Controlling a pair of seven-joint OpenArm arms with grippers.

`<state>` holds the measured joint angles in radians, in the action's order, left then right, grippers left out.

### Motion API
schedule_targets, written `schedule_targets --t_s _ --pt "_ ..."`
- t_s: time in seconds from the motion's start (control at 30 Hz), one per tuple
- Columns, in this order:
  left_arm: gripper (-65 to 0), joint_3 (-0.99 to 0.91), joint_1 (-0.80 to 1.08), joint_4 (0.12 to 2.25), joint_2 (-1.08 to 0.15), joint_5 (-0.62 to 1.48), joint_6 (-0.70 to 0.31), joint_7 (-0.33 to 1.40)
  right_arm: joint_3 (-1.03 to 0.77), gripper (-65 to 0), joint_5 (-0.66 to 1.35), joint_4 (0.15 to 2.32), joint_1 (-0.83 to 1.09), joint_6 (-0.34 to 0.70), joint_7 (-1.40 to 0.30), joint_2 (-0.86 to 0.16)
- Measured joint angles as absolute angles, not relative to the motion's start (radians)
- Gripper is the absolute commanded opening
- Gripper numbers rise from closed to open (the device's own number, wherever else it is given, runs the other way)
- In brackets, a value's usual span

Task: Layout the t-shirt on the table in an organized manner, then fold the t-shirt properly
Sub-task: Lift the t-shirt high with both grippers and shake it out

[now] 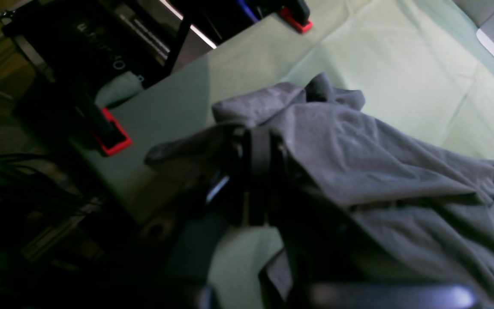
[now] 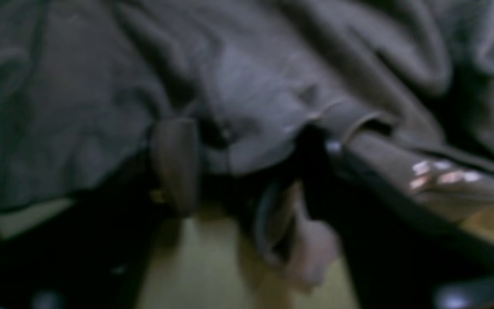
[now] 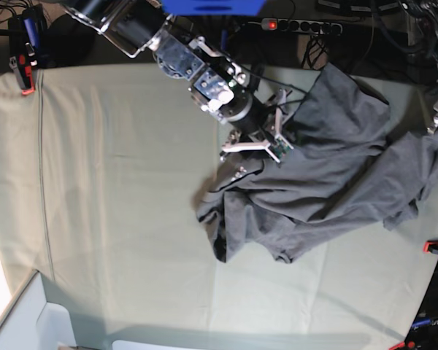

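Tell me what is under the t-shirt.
The pale green table lies under the crumpled t-shirt; it shows all around. Whether anything else lies beneath cannot be seen, because the cloth covers it.

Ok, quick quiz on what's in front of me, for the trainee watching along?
1. True or false: the t-shirt lies flat and spread out on the table.
2. In the base view, the pincer at the t-shirt's upper left edge belongs to: A the left arm, B the right arm.
3. Fill in: at the table's edges sit small red ___.

Key: 1 false, it is bunched up on one side; 2 B; 3 clips.
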<state>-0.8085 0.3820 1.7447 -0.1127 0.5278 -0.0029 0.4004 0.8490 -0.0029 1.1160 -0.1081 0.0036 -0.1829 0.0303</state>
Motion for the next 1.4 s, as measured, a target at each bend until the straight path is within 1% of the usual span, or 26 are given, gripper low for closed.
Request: schedule_targets --t_s 0.03,0.1,0.27,0.5,0.77,0.87,1.03,1.17,1.27,1.4 --pt "-64.8 -0.809 0.382 1.745 -0.113 0.528 -0.003 0.4 0.849 -52.8 -0.002 1.116 -0.112 0.004 -0.183 0.03" --pt "-64.8 -0.809 0.381 1.745 -0.113 0.528 -0.003 0.4 0.85 -65.0 -0.002 1.115 -0.114 0.004 -0.184 0.03" --pt "-64.8 -0.813 0.356 1.746 -0.11 0.528 -0.003 0.398 0.842 -65.0 -0.002 1.163 -0.089 0.004 -0.184 0.021" --pt "-64.8 -0.816 0.351 1.792 -0.116 0.526 0.002 0.405 0.832 -65.0 0.0 1.452 0.01 0.006 -0.189 -0.113" --pt "-64.8 -0.81 0.275 1.915 -0.14 0.527 -0.002 0.411 0.65 -65.0 -0.002 1.745 0.106 0.004 -0.194 -0.166" --pt "-64.8 -0.81 0.181 1.934 -0.144 0.524 0.006 0.414 0.59 -65.0 0.0 1.824 0.107 0.004 -0.195 -0.176" --pt "-64.8 -0.751 0.011 1.958 -0.229 0.531 -0.004 0.407 0.475 -65.0 0.0 1.92 0.082 0.004 -0.194 -0.169" --pt "-64.8 -0.649 -0.126 1.951 -0.303 0.526 0.009 0.413 0.409 -65.0 0.0 1.967 0.038 0.004 -0.195 -0.162" --pt "-64.8 -0.567 -0.228 1.952 -0.34 0.531 -0.001 0.408 0.348 -65.0 0.0 1.991 0.006 0.004 -0.188 -0.131" --pt "-64.8 -0.456 -0.323 1.952 -0.38 0.528 0.004 0.409 0.278 -65.0 0.001 1.993 -0.069 0.004 -0.194 -0.126"
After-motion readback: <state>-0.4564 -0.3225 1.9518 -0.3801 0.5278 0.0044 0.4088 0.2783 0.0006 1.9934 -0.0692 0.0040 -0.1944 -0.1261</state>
